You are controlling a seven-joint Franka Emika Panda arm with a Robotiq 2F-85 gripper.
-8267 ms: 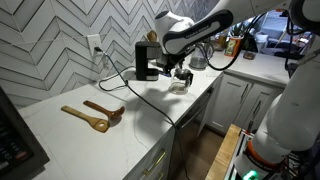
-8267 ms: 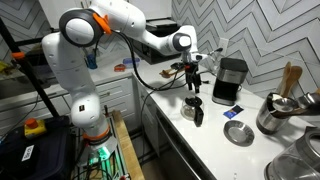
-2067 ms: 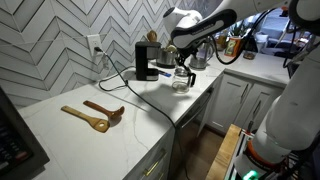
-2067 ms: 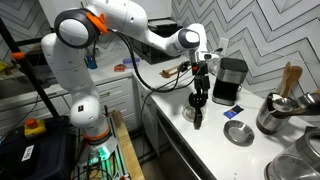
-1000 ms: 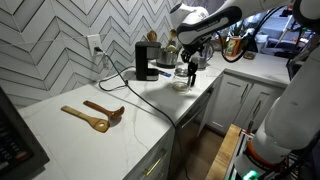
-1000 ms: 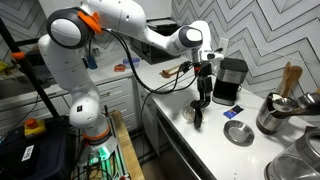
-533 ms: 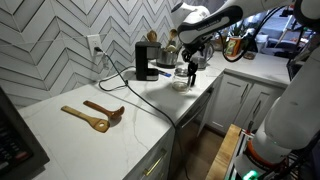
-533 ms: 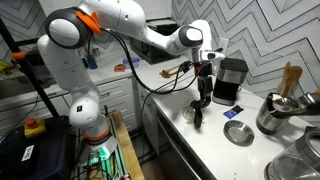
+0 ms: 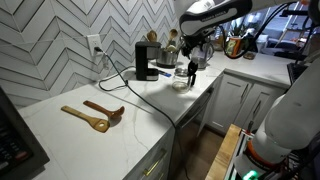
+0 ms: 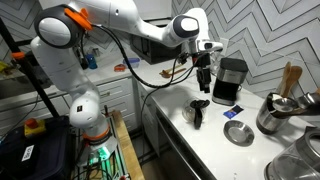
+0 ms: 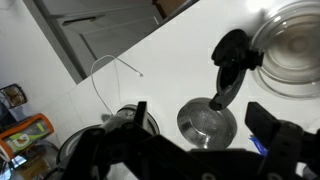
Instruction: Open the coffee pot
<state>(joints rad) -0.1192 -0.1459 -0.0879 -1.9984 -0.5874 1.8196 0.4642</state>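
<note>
The coffee pot (image 10: 198, 109) is a small clear-glass carafe standing near the counter's front edge; it also shows in an exterior view (image 9: 181, 82). In the wrist view I look straight down into its open round mouth (image 11: 207, 122). Its black lid (image 11: 232, 50) is swung back off the mouth on the handle side. My gripper (image 10: 206, 80) hangs well above the counter, open and empty, and also shows in an exterior view (image 9: 192, 62). In the wrist view its two dark fingers (image 11: 200, 110) stand either side of the metal dish.
The black coffee machine (image 10: 230, 80) stands at the wall behind the pot, also in an exterior view (image 9: 147, 60). A blue card (image 10: 232, 113), a metal dish (image 10: 238, 133) and a steel pot (image 10: 275, 112) holding wooden utensils lie nearby. Wooden spoons (image 9: 95, 113) lie further along the counter.
My gripper has risen up and sideways from the coffee pot, where it was low several seconds ago. The pot stays in place with its mouth uncovered.
</note>
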